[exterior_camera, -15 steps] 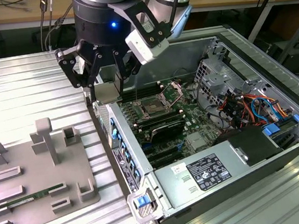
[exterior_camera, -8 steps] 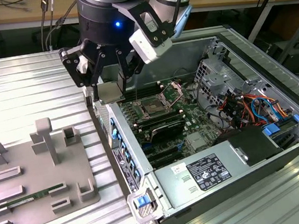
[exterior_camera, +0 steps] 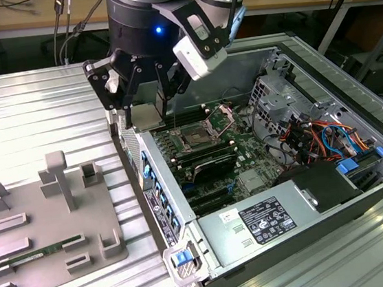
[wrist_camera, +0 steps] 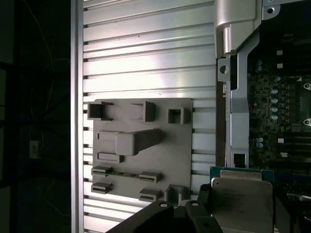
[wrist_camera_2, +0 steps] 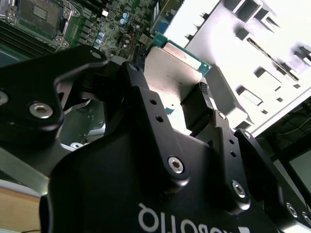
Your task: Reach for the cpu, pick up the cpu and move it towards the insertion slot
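My gripper (exterior_camera: 145,114) is shut on the cpu (exterior_camera: 148,119), a flat silvery-grey square chip held by its edges between the two black fingers. It hangs above the near wall of the open computer case, between the grey tray (exterior_camera: 48,222) and the motherboard. The insertion slot (exterior_camera: 198,137), a square socket with a dark brownish centre and an open metal bracket, lies inside the case toward the exterior view's right of the chip. In both wrist views the cpu (wrist_camera_2: 170,68) (wrist_camera: 241,204) shows clamped in the fingers, and the insertion slot (wrist_camera_2: 41,14) lies beyond it.
The open computer case (exterior_camera: 306,54) holds black memory slots (exterior_camera: 207,162), a drive cage with coloured cables (exterior_camera: 314,129) and a power supply (exterior_camera: 263,222). The grey tray (wrist_camera: 141,145) with raised holders carries a thin green memory stick (exterior_camera: 31,257). Ribbed metal tabletop (exterior_camera: 36,113) surrounds it.
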Robot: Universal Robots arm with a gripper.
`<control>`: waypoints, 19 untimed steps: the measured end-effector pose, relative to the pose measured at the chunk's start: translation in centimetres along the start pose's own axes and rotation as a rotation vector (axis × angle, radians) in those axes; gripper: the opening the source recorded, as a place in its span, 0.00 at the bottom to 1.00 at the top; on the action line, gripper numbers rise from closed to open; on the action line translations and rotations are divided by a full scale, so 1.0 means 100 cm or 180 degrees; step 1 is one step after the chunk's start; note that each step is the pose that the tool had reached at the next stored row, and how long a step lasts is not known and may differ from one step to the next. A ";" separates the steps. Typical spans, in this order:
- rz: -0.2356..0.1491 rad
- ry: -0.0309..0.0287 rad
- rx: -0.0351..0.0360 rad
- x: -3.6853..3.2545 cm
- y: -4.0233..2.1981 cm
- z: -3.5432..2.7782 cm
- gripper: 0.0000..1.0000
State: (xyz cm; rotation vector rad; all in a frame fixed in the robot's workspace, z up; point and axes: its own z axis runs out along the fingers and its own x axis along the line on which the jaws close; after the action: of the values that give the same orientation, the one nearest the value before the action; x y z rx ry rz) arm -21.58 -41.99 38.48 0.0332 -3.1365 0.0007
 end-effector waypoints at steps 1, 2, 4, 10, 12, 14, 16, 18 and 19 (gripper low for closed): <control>0.0000 0.0000 0.0000 -0.0009 0.0000 0.0000 0.55; 0.0000 0.0000 0.0000 -0.0023 -0.0001 0.0000 0.55; 0.0000 0.0000 0.0000 -0.0052 -0.0001 0.0000 0.55; 0.0000 0.0000 0.0000 -0.0108 -0.0003 0.0000 0.55; 0.0000 0.0000 0.0000 -0.0129 -0.0003 0.0000 0.55; 0.0000 0.0000 0.0000 -0.0146 -0.0003 0.0000 0.55; 0.0000 0.0000 0.0000 -0.0170 -0.0004 -0.0001 0.55; 0.0000 0.0000 0.0000 -0.0189 -0.0004 -0.0001 0.55; 0.0000 0.0000 0.0000 -0.0196 -0.0004 -0.0001 0.55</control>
State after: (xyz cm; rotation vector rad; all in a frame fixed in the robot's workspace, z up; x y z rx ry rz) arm -19.62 -41.99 38.48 0.0332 -3.1366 0.0006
